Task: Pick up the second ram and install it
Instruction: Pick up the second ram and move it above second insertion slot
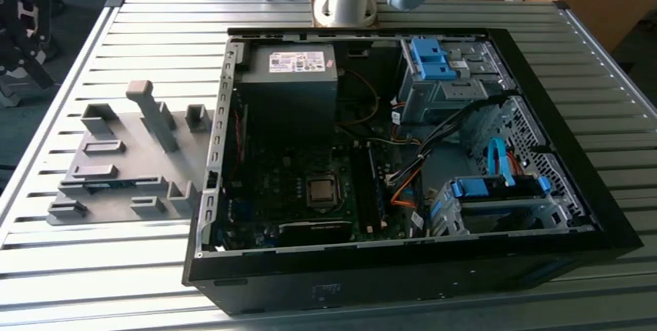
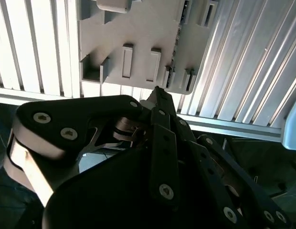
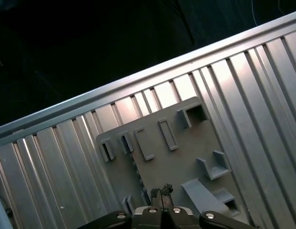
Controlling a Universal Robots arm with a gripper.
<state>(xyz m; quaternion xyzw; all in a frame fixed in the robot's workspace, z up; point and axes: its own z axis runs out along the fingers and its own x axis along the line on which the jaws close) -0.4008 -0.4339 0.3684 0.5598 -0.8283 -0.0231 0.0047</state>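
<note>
The second ram [image 1: 115, 185] is a thin dark strip standing on edge in a slot of the pale grey holder plate [image 1: 123, 158], at the exterior view's left, beside the open computer case [image 1: 411, 262]. In the second wrist view the ram [image 2: 176, 45] runs along the plate's slotted side. The first wrist view shows the ram [image 3: 137, 172] as a dark jagged edge on the plate. My gripper [image 3: 160, 192] hangs high above the plate with its black fingers pressed together and nothing between them; the gripper [image 2: 157, 93] also closes to a point in the second wrist view.
The case holds a motherboard [image 1: 308, 192] with a bare processor socket, a black power-supply box [image 1: 288, 77], blue drive cages [image 1: 441, 61] and loose cables. Upright grey blocks [image 1: 154, 115] rise from the holder plate. The ribbed metal table [image 1: 103, 269] ends in an edge near the plate.
</note>
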